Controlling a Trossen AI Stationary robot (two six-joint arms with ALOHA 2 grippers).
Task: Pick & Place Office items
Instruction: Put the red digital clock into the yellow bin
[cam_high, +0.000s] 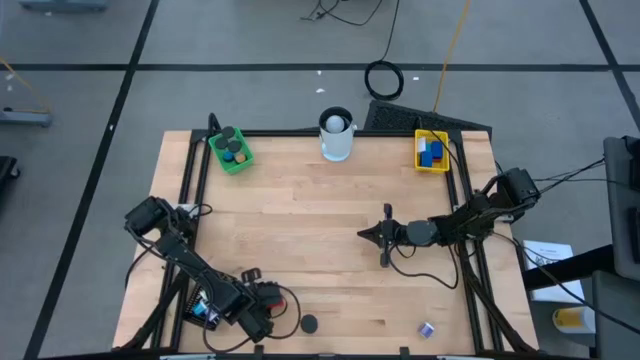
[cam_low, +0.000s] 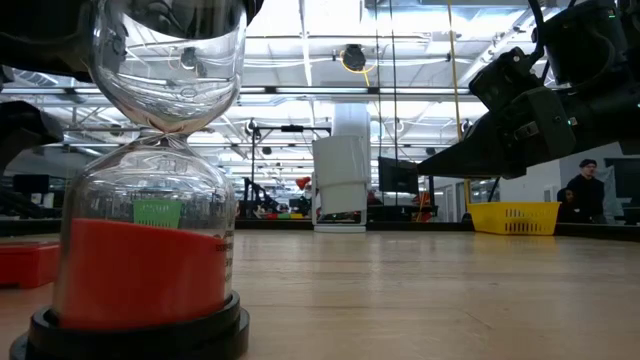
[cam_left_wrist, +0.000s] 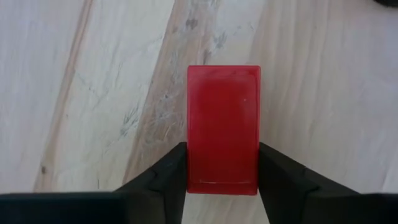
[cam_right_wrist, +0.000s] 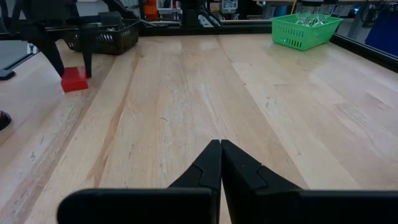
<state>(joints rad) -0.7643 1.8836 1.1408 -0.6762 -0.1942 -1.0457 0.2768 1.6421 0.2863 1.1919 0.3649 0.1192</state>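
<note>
A red block (cam_left_wrist: 222, 118) lies flat on the wooden table near its front left and also shows in the right wrist view (cam_right_wrist: 74, 79). My left gripper (cam_left_wrist: 222, 152) points down over it, shut on it, low at the table's near left (cam_high: 268, 296). A small white-and-blue piece (cam_high: 427, 329) lies near the front edge on the right. My right gripper (cam_high: 365, 233) hovers level over the table's middle right, shut and empty (cam_right_wrist: 221, 146). My left gripper pinches the red block between its two fingers, which lie on its two long sides (cam_left_wrist: 189, 171) near one short end. The fingers come from above, pointing down, across the block. The block lies flat on the table.
An hourglass with red sand and a black base (cam_low: 150, 230) stands just right of the block, a black disc from above (cam_high: 309, 324). At the far edge stand a green tray (cam_high: 231, 150) with small items, a white cup (cam_high: 337, 135) and a yellow tray (cam_high: 431, 150) with blue blocks.
</note>
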